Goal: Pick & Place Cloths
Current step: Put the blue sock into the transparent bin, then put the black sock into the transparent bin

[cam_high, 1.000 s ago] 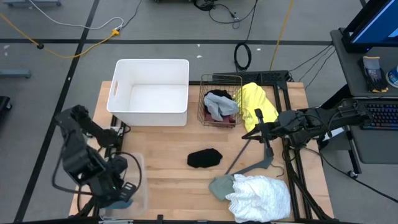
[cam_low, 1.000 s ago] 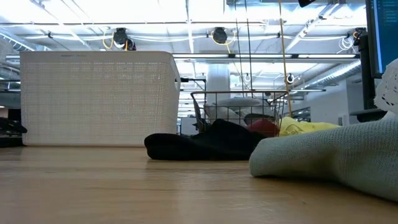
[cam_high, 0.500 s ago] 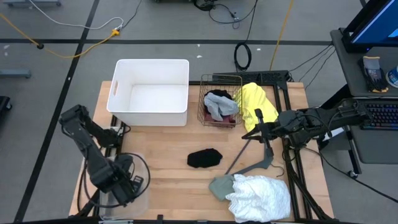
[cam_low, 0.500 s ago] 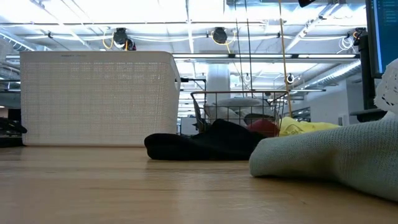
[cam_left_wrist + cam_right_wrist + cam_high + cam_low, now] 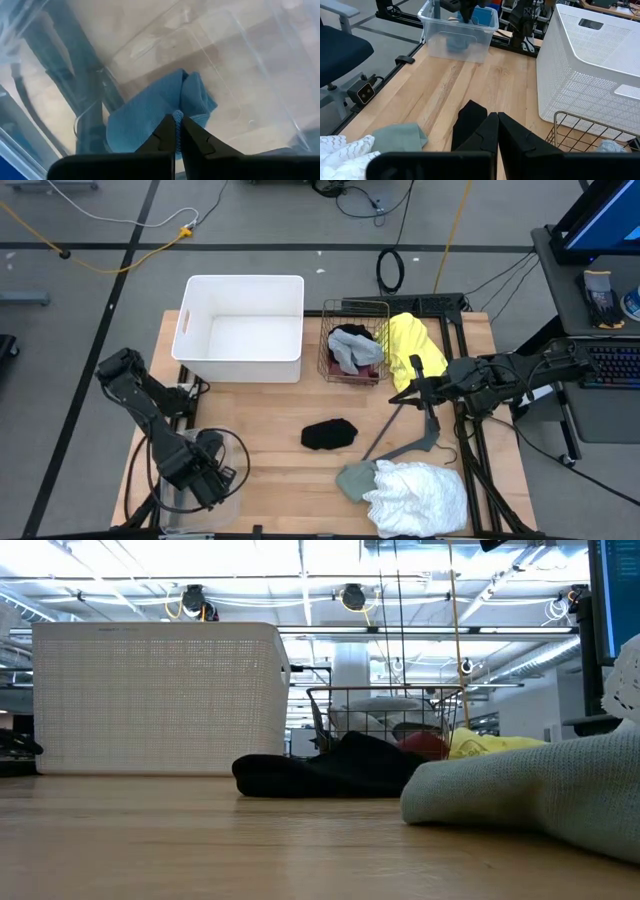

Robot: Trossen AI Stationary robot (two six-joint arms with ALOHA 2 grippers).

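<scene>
**Left arm gripping a blue cloth inside the clear bin**

I am watching the blue cloth hanging from the left gripper inside the clear plastic bin, which is sitting at the table's near left corner. The left gripper is reaching down into that bin from directly above, its fingers pressed together with a small fold of the blue fabric caught at their tips. I judge that the coming move is turning on this: the cloth is hanging straight below the tool, so the way out is up over the bin wall.

Counting the cloths elsewhere on the table, I am seeing:
- one black cloth near the middle
- one grey-green cloth touching one frilly white cloth at the near right edge
- one yellow cloth draped beside the wire basket
- grey and dark pieces heaped in that basket

One white bin is standing at the far left, and one grey hanger is lying right of the black cloth.

The right gripper is waiting above the hanger, fingers closed on nothing.
</scene>
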